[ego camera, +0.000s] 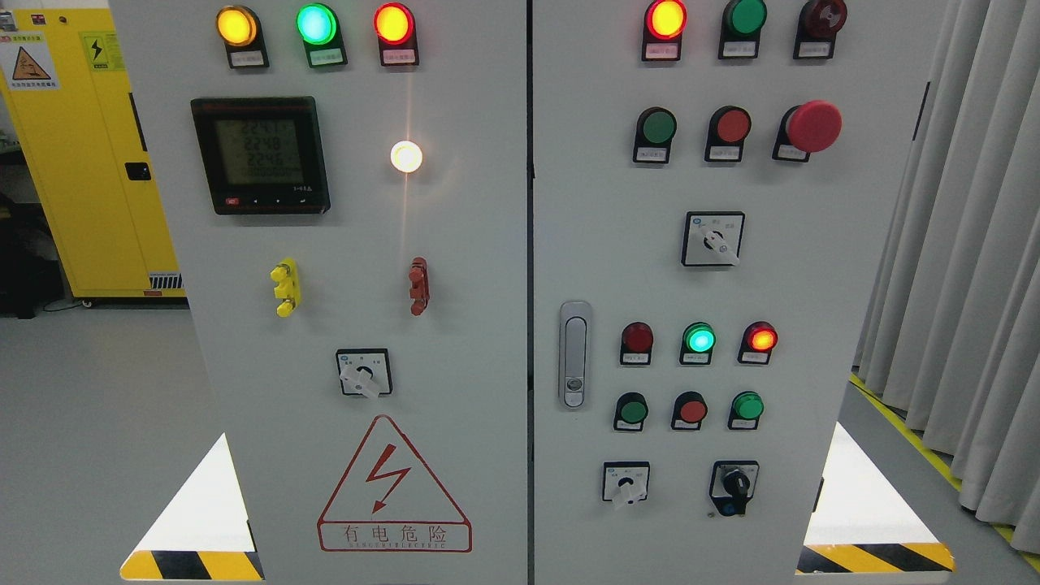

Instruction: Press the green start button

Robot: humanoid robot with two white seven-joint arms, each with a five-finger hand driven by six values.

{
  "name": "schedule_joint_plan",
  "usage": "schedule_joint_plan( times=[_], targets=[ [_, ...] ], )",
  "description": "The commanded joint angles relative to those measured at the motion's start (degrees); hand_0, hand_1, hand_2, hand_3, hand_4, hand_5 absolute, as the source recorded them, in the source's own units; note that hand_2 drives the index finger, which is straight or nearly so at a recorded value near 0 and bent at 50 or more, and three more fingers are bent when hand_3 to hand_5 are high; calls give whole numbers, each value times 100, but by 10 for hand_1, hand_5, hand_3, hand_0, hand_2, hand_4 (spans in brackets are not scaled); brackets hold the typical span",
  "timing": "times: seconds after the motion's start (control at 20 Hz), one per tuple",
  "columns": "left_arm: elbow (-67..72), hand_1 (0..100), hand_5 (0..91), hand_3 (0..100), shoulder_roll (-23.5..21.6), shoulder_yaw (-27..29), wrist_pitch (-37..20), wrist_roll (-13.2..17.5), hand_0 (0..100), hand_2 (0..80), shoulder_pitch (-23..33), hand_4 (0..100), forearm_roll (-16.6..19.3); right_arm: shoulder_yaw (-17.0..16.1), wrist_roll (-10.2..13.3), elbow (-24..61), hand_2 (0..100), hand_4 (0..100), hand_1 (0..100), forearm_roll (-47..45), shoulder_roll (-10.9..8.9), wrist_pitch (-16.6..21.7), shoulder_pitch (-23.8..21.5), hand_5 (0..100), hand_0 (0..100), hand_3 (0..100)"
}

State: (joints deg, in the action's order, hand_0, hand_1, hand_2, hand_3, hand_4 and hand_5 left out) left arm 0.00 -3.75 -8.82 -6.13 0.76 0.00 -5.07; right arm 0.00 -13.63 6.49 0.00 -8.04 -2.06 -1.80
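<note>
A grey control cabinet with two doors fills the head view. On the right door, an unlit green push button sits in the upper row, beside a red button and a red mushroom stop button. In the lower rows there are a lit green lamp, a dark green button, a red button and a brighter green button. Neither of my hands nor arms shows in the view.
The left door carries a digital meter, yellow, green and red lamps, a white lamp, rotary switches and a red hazard triangle. A door handle sits on the right door. A yellow cabinet stands at the left, grey curtains at the right.
</note>
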Motion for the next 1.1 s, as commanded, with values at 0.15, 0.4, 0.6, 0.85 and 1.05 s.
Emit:
schedule_joint_plan(
  times=[0.15, 0.4, 0.6, 0.85, 1.05],
  targets=[
    [-70, 556, 0, 0, -3, 3, -2, 3, 120, 0, 105, 0, -3, -114, 1, 2, 0, 0, 265, 132, -31, -5, -22, 0, 153, 0],
    [-70, 556, 0, 0, -3, 3, -2, 3, 120, 0, 105, 0, -3, -44, -52, 159, 0, 0, 266, 167, -31, 153, -22, 0, 153, 0],
    [-70, 556, 0, 0, 6, 3, -2, 3, 120, 0, 105, 0, -12, 105, 18, 1282, 0, 0, 286, 220, 21, 241, -75, 0, 151, 0],
    [-97, 556, 0, 0, 24, 3, -2, 3, 120, 0, 105, 0, -12, 448, 10, 3039, 0, 0, 311, 229, -14, 268, -628, 0, 151, 0],
    [-97, 556, 0, 0, 138, 12, -11, 3, 120, 0, 105, 0, -12, 809, 36, 4682, 0, 0, 334, 570, -66, 285, -1111, 0, 151, 0]
  ],
)
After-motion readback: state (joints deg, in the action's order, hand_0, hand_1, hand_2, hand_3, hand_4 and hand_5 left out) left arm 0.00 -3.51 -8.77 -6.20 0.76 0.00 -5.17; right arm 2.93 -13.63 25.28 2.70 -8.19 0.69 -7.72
